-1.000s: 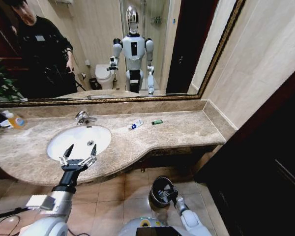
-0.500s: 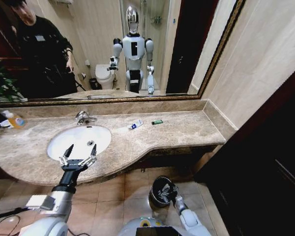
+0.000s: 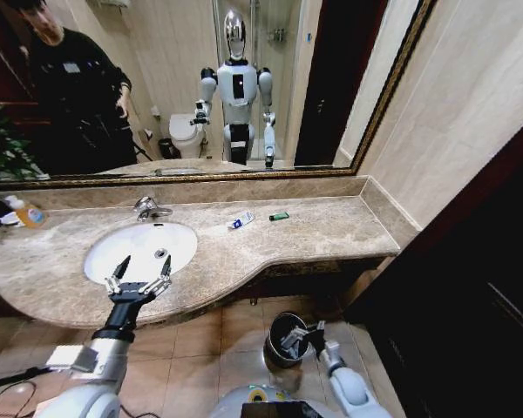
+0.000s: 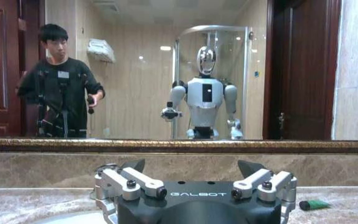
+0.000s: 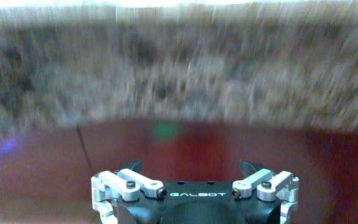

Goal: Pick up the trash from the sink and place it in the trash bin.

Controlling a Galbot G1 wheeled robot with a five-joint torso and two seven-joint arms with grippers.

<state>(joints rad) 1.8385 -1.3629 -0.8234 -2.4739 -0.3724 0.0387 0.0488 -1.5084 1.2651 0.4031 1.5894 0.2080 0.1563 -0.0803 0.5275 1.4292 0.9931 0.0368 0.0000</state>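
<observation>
The right tool [image 3: 312, 333], fingers spread and empty, is being drawn rightward off the small round black trash bin [image 3: 283, 338] on the floor. The left tool [image 3: 138, 277] is being held open over the white oval sink [image 3: 139, 250]; a white tube [image 3: 240, 221] and dark-green piece [image 3: 279, 216] are lying on the marble surface [image 3: 314, 231].

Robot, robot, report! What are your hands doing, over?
Left gripper open over sink edge. Right gripper open by trash bin. White tube and green piece on counter.
</observation>
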